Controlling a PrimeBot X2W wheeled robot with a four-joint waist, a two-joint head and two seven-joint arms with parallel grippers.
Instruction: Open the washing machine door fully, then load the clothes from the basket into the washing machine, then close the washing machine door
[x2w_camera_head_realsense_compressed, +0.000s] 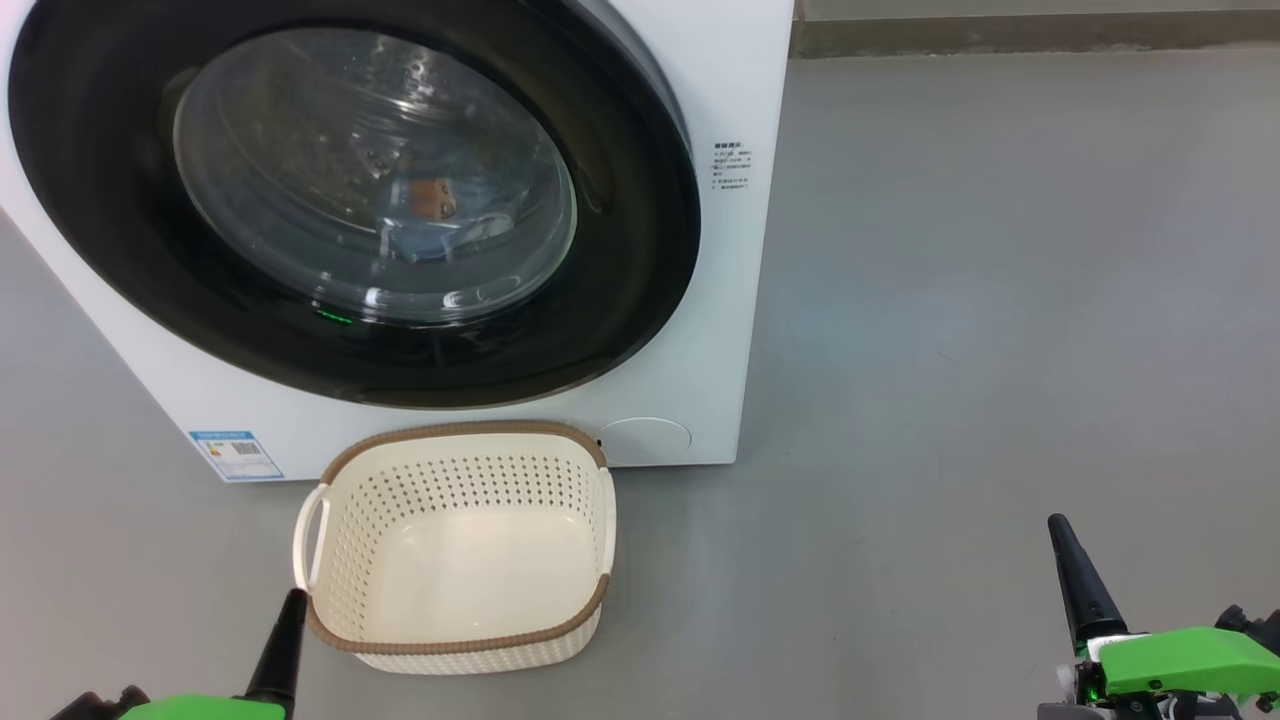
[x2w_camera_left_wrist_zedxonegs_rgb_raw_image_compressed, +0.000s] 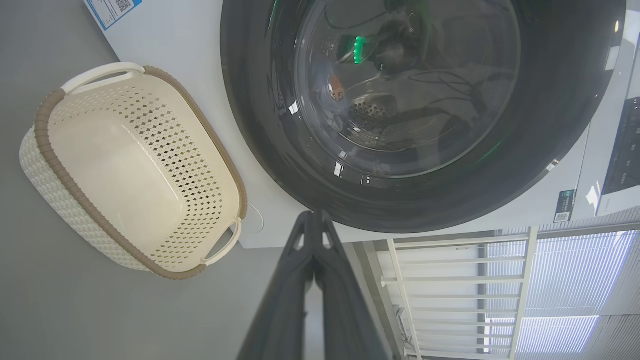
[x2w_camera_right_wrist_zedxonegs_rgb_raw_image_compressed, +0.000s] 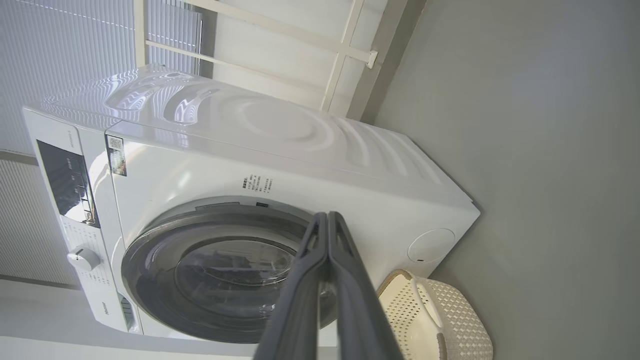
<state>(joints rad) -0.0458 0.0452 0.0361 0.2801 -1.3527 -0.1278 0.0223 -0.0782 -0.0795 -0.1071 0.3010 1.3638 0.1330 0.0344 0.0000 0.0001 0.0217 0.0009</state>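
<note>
Our left gripper (x2w_camera_head_realsense_compressed: 293, 600) sits at the lower left of the head view, its two dark fingers (x2w_camera_head_realsense_compressed: 283, 645) pressed together and holding nothing, the tip just beside the near left corner of the basket (x2w_camera_head_realsense_compressed: 460, 433). Our right gripper (x2w_camera_head_realsense_compressed: 1058, 525) is likewise closed on nothing, well apart over the grey floor (x2w_camera_head_realsense_compressed: 950, 300) at the lower right. The basket stands on the floor just in front of the washing machine (x2w_camera_head_realsense_compressed: 720, 330). Above it, the washing machine door (x2w_camera_head_realsense_compressed: 630, 260) lies flat against the white front, closed. Through its glass (x2w_camera_head_realsense_compressed: 300, 150) we make out the clothes (x2w_camera_head_realsense_compressed: 432, 200) inside the drum (x2w_camera_left_wrist_zedxonegs_rgb_raw_image_compressed: 370, 112): blue fabric with an orange-brown patch. A small blue label (x2w_camera_head_realsense_compressed: 237, 455) sits at the machine's lower left corner.
</note>
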